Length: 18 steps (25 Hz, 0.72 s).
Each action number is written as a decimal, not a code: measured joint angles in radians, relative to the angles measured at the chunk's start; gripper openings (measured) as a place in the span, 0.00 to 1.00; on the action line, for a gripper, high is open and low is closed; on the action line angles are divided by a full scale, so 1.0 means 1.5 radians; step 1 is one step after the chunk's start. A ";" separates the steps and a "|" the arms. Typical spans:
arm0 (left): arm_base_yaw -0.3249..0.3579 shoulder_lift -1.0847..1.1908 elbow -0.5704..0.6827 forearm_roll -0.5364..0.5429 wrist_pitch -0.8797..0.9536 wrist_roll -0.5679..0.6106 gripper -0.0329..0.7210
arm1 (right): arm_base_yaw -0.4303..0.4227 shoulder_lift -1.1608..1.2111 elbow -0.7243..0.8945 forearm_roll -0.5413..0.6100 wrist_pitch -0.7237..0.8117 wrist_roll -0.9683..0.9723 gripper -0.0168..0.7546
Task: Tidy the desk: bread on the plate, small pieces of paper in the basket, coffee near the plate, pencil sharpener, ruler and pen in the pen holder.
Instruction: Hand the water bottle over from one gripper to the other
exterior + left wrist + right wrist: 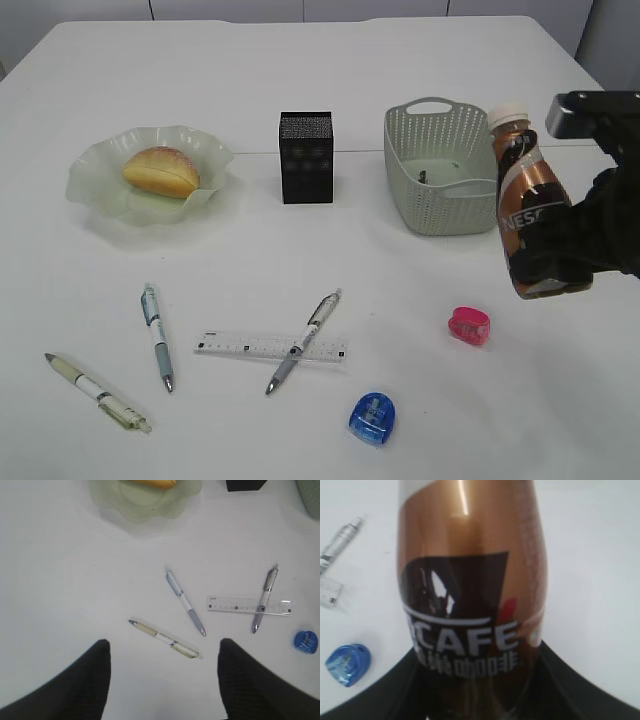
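The coffee (527,205) is a brown bottle with a cream cap, held off the desk (330,80) at the right of the exterior view, tilted, in the clamped right gripper (560,255); "NES" reads on its label. That view also shows one bread (161,171) on the plate (95,185) at upper left, the black pen holder (306,157) at centre, the basket (432,175) beside the bottle, three pens, one clear ruler (240,347) with a pen (303,341) lying across it, a blue pencil sharpener (374,417) and a pink sharpener (469,326).

The left wrist view shows the left gripper (165,680), jaws apart and empty, above the three pens, ruler and blue sharpener; the pink one is outside it.

The right wrist view fills with the label: "CAFE" and Chinese characters.
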 joint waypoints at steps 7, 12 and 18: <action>0.000 0.000 0.000 -0.013 0.000 -0.003 0.69 | 0.000 -0.040 0.002 0.372 0.014 -0.401 0.54; 0.000 0.000 0.000 -0.054 0.000 -0.005 0.68 | 0.000 -0.044 0.002 0.638 0.100 -0.703 0.54; 0.000 0.000 0.000 -0.081 0.000 -0.002 0.66 | 0.000 -0.044 0.002 0.783 0.201 -0.875 0.54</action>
